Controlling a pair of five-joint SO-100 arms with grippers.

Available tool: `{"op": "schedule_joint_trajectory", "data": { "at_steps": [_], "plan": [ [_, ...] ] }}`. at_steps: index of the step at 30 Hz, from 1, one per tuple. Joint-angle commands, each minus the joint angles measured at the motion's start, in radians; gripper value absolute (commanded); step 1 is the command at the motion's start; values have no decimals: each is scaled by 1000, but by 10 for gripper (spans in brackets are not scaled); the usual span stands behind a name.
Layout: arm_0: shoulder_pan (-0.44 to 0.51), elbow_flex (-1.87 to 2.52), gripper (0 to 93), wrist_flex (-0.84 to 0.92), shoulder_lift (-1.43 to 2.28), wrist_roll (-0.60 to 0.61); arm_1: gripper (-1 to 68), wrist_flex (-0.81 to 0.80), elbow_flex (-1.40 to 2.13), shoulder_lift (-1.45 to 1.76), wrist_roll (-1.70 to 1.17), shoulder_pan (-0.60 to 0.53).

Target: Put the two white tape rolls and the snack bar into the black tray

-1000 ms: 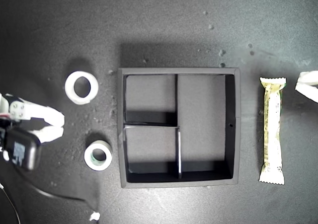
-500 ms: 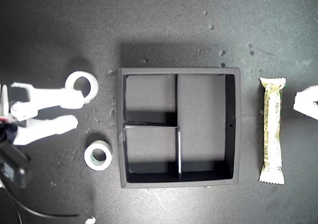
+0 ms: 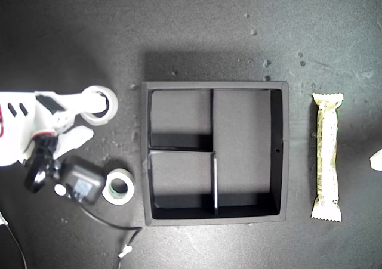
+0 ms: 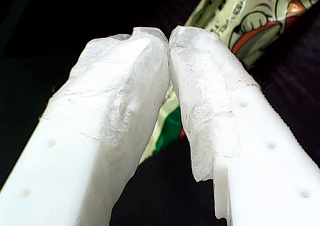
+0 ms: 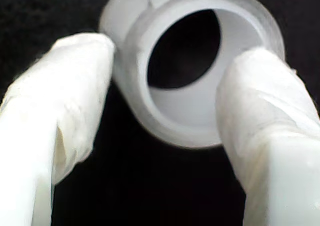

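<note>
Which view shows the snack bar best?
The exterior view: the whole snack bar lies uncovered, beside the black tray. The first wrist view shows only printed patches behind my first gripper; the second wrist view shows none.

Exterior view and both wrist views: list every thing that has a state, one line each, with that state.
Black tray: all three compartments empty.
Larger white tape roll: flat on the table outside the tray, one finger of my second pincer inside its hole and one outside its wall.
Smaller tape roll: flat on the table, untouched.
Snack bar: on the table outside the tray, not held.
My first pincer: shut, holding nothing.
</note>
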Motion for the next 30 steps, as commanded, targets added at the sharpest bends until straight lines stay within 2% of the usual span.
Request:
{"op": "schedule_joint_trajectory", "data": {
  "at_steps": [1,8,13,15,18,20,25,30],
  "plan": [
    [3,-51,159,6,-20,-17,4,3,-77,-41,-14,-11],
    [-6,-83,163,5,-140,-6,8,-3,-117,-118,-20,-32],
    [-46,-94,141,3,-225,-48,70,51,-359,-482,-80,-52],
    [-77,-83,107,-5,-247,-75,93,109,-482,-643,-114,-66],
    [-112,-40,30,-95,-255,-54,131,183,-615,-830,-156,-87],
    [-126,-14,9,-153,-249,-35,139,221,-673,-931,-172,-92],
    [-133,-31,3,-163,-290,-32,146,242,-732,-1123,-209,-72],
    [-114,-137,0,-71,-304,-21,158,229,-764,-1324,-298,-34]
  ]
}}
